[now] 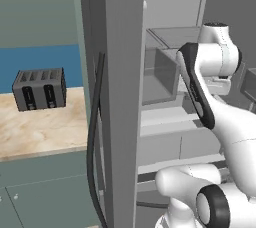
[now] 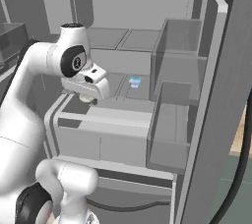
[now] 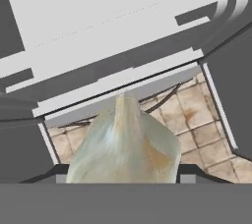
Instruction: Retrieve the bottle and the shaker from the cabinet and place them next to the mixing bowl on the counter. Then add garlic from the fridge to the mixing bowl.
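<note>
Grey fills most of the scene: the fridge point(image 2: 123, 120) stands open with pale shelves and clear bins inside, and its door point(image 1: 117, 97) cuts upright through the left base view, a black seal running down its edge. Beyond that door, the left base view takes in the counter point(image 1: 40, 127) with its beige veined top and a dark grey toaster point(image 1: 39, 89) sitting near the blue wall. The right base view looks straight into the shelves instead, where a small pale blue item point(image 2: 135, 82) rests on a middle shelf, too small to identify. That same view has the arm reaching in above the lower drawers, the gripper point(image 2: 88, 99) pointing down just over a shelf.

The hand view looks down past white shelf edges to a tiled floor. The garlic point(image 3: 124, 144) sits right up against the camera: a whitish bulb with faint tan streaks, tapering to a point. It lies between the fingers, gripped by them.
</note>
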You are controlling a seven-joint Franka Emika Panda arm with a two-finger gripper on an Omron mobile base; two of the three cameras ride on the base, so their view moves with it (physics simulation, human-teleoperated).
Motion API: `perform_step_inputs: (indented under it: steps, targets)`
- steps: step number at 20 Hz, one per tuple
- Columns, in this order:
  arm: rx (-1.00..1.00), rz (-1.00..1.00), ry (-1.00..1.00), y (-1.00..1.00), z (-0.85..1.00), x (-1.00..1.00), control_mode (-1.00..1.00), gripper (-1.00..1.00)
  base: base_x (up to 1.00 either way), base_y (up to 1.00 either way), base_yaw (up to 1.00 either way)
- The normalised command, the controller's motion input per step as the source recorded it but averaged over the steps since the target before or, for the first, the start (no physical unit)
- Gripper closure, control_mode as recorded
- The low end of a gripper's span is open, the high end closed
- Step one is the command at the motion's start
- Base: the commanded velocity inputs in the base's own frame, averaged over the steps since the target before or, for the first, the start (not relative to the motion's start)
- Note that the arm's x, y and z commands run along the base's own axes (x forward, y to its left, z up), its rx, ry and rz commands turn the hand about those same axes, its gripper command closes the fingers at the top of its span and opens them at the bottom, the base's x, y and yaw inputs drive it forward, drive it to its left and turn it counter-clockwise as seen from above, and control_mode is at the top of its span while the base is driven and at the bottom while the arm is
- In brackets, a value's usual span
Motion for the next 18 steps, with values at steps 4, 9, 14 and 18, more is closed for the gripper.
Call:
perform_step_inputs:
  steps: [4,9,14,18]
  targets:
    - [0.00,0.00,-0.05,0.02,0.00,-0.02,-1.00,1.00,0.00,0.00,0.00]
    - [0.00,0.00,0.00,0.00,0.00,0.00,-1.00,1.00,0.00,0.00,0.00]
    - [0.00,0.00,0.00,0.00,0.00,-0.01,1.00,1.00,-0.11,0.01,0.00]
    - [0.00,0.00,0.00,0.00,0.00,0.00,1.00,1.00,-0.67,0.01,-0.09]
